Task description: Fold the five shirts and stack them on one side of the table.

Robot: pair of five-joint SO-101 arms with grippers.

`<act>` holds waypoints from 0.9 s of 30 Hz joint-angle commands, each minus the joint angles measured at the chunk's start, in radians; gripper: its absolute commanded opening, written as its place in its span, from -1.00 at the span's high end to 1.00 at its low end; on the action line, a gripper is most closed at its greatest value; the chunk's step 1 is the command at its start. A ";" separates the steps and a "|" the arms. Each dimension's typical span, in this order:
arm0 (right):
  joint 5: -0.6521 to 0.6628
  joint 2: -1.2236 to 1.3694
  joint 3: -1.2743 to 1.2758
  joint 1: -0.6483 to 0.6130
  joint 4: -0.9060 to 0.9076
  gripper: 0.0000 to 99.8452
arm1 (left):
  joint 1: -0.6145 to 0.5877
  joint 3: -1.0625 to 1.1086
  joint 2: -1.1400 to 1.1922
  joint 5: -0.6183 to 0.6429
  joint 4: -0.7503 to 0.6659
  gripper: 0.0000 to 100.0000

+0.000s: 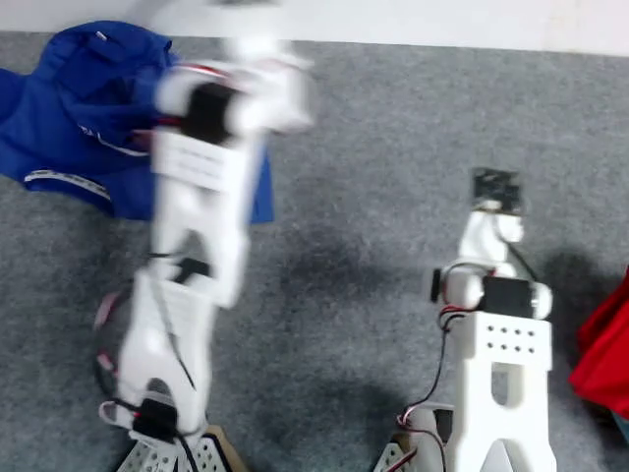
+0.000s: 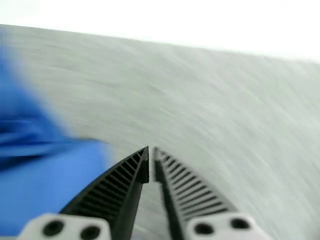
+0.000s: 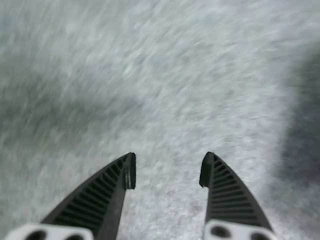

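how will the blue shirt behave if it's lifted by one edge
Probably floppy: the blue shirt lies crumpled in soft folds, so it would likely sag from one grip. Pushed across the fuzzy grey table, it may bunch rather than slide.

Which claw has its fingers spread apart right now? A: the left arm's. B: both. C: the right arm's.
C: the right gripper shows a clear gap between its tips, while the left gripper has its tips closed together beside the blue shirt.
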 commanded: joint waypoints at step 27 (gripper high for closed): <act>0.028 0.002 0.054 -0.085 -0.085 0.57 | 0.053 1.102 -0.058 -0.104 -0.157 0.41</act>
